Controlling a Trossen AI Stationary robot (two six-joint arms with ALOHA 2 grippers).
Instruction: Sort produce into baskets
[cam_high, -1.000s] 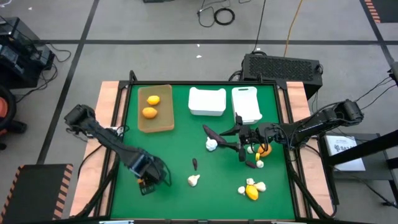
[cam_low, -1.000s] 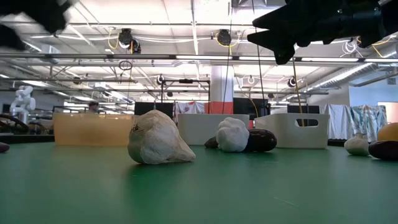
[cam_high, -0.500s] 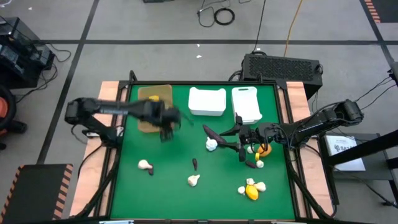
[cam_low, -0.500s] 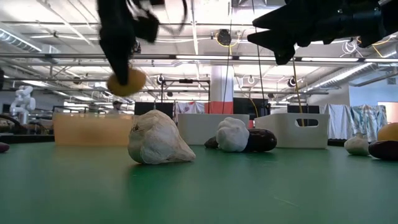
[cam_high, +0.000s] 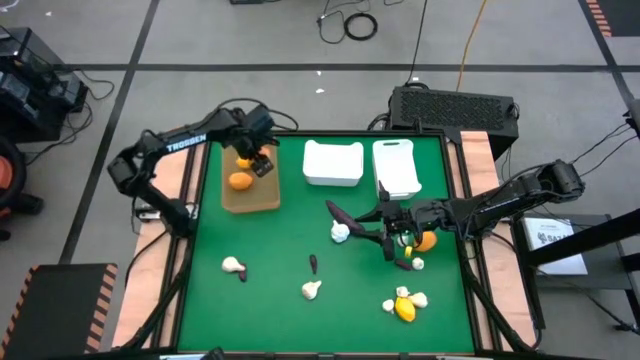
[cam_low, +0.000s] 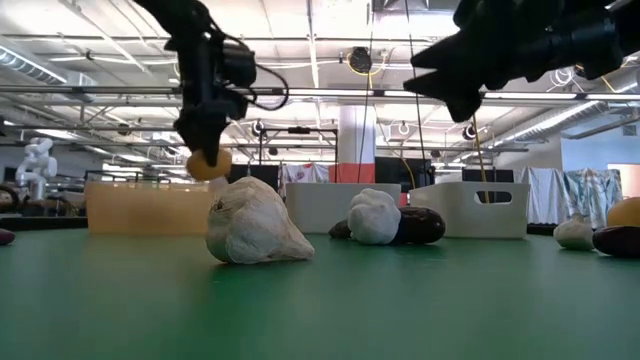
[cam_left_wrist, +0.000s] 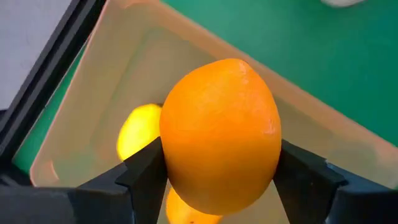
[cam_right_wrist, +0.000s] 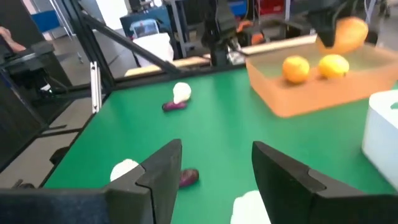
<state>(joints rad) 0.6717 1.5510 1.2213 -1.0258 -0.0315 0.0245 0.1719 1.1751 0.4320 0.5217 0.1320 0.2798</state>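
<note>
My left gripper (cam_high: 260, 160) is over the tan tray (cam_high: 268, 197) at the far left, shut on a round orange fruit (cam_left_wrist: 219, 134). The same fruit shows in the low view (cam_low: 208, 163). Two fruits (cam_right_wrist: 296, 68) (cam_right_wrist: 334, 65) lie in the tray. My right gripper (cam_high: 360, 232) is open, right of the table's middle, with nothing between its fingers. Two white bins (cam_high: 333, 162) (cam_high: 397, 168) stand at the far edge. My left gripper pinches the orange fruit by two opposite sides (cam_left_wrist: 267, 143) between its two fingers. The fingers point down from above. The fruit sits at their free ends (cam_low: 208, 163), lifted clear above the tray.
Loose produce lies on the green table. There is a garlic bulb (cam_high: 233, 265) with a purple piece (cam_high: 243, 275) at the near left. A small eggplant (cam_high: 313, 263) and a garlic bulb (cam_high: 312, 289) are in the middle. An orange fruit (cam_high: 425, 240) lies by the right arm, and a cluster (cam_high: 405, 303) at the near right.
My left gripper has risen from the table's near left and swung toward the far edge, carrying the orange fruit lifted clear to above the tan tray. A garlic bulb and a purple piece now show where it was. My right gripper has dipped slightly.
</note>
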